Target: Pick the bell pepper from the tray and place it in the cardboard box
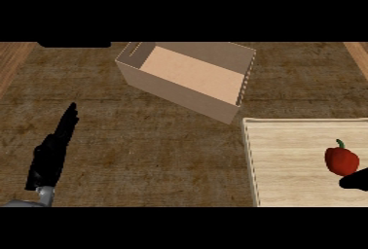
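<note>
The red bell pepper (341, 160) is lying at the right edge of the frame on the pale wooden tray (287, 170), not yet lifted. The right hand (357, 181) is poking in just below it, seemingly placed for the pick; whether it is gripping anything I cannot tell. The cardboard box (191, 73) is sitting open-topped at upper centre, well apart from the pepper. The left hand (52, 148) is resting at the left, fingers released and straight. A dark, worn brown counter (144, 160) is carrying everything, with lighter wood (13, 58) showing at the upper corners.

counter (158, 146): dark brown, mottled | lighter wood strip (10, 63): along left edge
</note>
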Controlling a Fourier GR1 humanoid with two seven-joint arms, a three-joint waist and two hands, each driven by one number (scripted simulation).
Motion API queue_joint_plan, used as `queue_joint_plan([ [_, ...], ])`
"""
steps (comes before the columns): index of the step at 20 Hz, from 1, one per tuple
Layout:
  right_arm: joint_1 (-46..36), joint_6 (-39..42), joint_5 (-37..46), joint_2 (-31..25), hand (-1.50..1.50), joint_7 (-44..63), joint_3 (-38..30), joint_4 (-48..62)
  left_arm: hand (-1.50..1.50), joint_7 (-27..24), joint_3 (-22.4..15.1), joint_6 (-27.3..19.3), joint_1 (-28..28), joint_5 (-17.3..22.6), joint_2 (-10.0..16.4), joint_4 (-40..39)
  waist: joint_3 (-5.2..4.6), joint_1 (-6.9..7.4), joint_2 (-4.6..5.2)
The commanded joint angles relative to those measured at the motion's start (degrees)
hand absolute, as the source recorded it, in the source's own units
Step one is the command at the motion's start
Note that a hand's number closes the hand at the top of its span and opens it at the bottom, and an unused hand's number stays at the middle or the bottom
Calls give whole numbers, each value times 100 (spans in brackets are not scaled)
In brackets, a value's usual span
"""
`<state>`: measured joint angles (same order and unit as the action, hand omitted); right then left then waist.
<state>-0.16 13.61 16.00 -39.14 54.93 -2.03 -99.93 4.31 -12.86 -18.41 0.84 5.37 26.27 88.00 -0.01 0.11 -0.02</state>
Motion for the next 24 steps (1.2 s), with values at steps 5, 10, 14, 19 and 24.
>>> queue_joint_plan([
  [5,247,290,456,571,-150,155,-55,-282,0,277,78,50,-55,-507,-498,137,1,-19,-3],
  [10,29,429,780,754,-150,-33,-170,97,0,-80,714,782,40,-267,-296,-310,0,-14,1],
  [14,101,296,1071,923,-150,-733,-411,617,0,136,757,759,-75,-495,-504,166,2,-3,-1],
  [19,-326,282,1421,1304,-150,-589,-358,818,0,-38,910,1048,-344,-697,-592,157,1,8,0],
  [24,-251,387,1649,1535,-150,-590,-430,749,0,-52,820,801,-137,-1185,-1115,-71,1,-6,1],
])
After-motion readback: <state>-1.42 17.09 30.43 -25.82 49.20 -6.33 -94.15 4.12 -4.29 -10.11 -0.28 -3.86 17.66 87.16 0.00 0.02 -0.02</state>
